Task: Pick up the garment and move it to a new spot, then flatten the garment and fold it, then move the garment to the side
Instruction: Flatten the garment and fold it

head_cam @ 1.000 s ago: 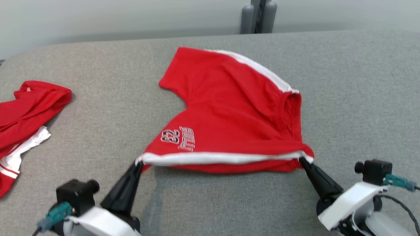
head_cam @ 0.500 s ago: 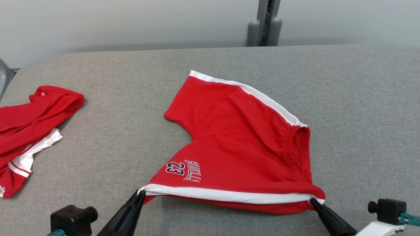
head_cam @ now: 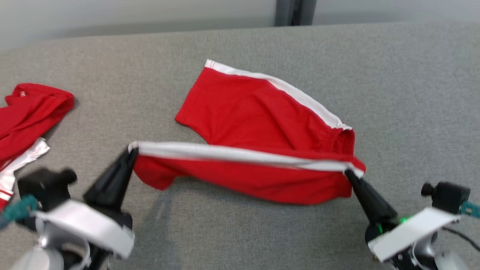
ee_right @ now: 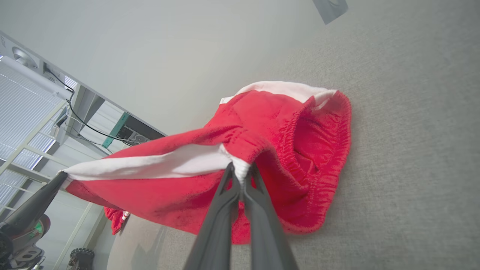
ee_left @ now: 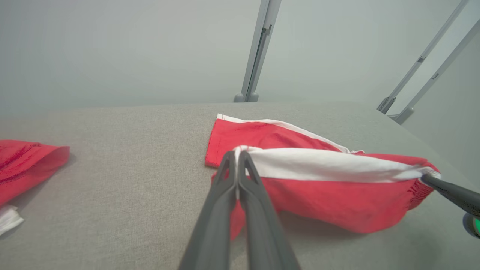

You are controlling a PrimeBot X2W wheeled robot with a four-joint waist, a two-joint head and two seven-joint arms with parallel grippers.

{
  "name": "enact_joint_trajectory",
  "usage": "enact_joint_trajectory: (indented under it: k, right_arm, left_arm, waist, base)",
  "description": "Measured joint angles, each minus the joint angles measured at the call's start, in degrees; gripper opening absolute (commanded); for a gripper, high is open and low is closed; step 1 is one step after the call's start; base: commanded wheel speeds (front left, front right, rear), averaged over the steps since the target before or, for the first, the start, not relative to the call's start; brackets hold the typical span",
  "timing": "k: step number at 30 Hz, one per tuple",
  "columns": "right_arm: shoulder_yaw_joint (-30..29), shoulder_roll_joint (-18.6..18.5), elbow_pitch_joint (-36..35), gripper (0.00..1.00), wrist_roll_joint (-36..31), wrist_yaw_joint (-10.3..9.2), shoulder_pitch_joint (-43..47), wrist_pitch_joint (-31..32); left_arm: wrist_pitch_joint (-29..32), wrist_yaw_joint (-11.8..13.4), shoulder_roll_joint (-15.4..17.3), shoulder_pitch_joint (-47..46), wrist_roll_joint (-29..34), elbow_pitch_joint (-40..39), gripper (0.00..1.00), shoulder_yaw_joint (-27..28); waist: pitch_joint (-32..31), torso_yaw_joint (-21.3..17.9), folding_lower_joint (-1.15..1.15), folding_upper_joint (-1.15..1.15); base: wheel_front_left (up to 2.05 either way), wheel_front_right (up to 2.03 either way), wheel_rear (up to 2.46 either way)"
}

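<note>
Garment: the red shorts (head_cam: pixel 262 112) have white side stripes. The elastic waistband (head_cam: pixel 343 140) is on our right and the leg openings are on our left.
Position: they sit mid-way across the grey table (head_cam: pixel 412 93). The far leg lies flat on the cloth with only soft creases. The near leg is raised clear of the surface and sags below its stripe.
Near edge: the near stripe (head_cam: pixel 240 153) is stretched in an almost straight line between our two grippers.
Left gripper: the left gripper (head_cam: pixel 131 152) has its fingers pinched together on the hem end of that stripe.
Right gripper: the right gripper (head_cam: pixel 348 173) has its fingers closed tight on the waistband end of the same stripe.
Done so far: we judge the shorts are placed and mostly flattened, and that the fold is under way, with one leg ready to be laid over the other.
Left to do: we need to lay the raised half down so the edges match and finish any further fold. Then we slide the bundle to the side.
Surroundings: a second red garment (head_cam: pixel 30 108) with white trim lies crumpled at the table's left edge, well apart.
</note>
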Motion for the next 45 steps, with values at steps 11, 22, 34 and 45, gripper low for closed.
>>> enact_joint_trajectory:
  k: [11,22,34,45]
  right_arm:
    - [-2.43,5.86,5.77,0.0,-2.56,-0.01,-14.32,-0.98]
    - [0.21,8.45,15.33,0.0,-1.94,0.0,-25.49,-7.37]
    - [6.26,8.94,20.72,0.68,0.87,0.01,-32.02,-12.77]
    - [7.48,5.43,20.18,1.0,-1.47,0.03,-28.88,-16.6]
  left_arm:
    - [-0.73,-10.65,-5.93,-22.87,-1.51,18.92,0.0,-0.77]
    - [-2.01,-18.44,-12.04,-43.92,2.1,43.68,0.0,-4.2]
    - [-7.13,-22.65,-17.6,-54.94,2.31,67.16,0.41,-7.32]
    - [-17.15,-22.27,-18.34,-54.07,3.52,72.48,1.0,-9.5]
  waist:
    - [8.45,-1.39,0.0,0.0]
    - [15.42,-5.53,0.0,0.0]
    - [18.59,-9.76,0.0,0.0]
    - [17.18,-8.8,0.0,0.0]
  base:
    - [0.0,0.0,0.0]
    - [0.0,0.0,0.0]
    - [0.0,0.0,0.0]
    - [0.0,0.0,0.0]
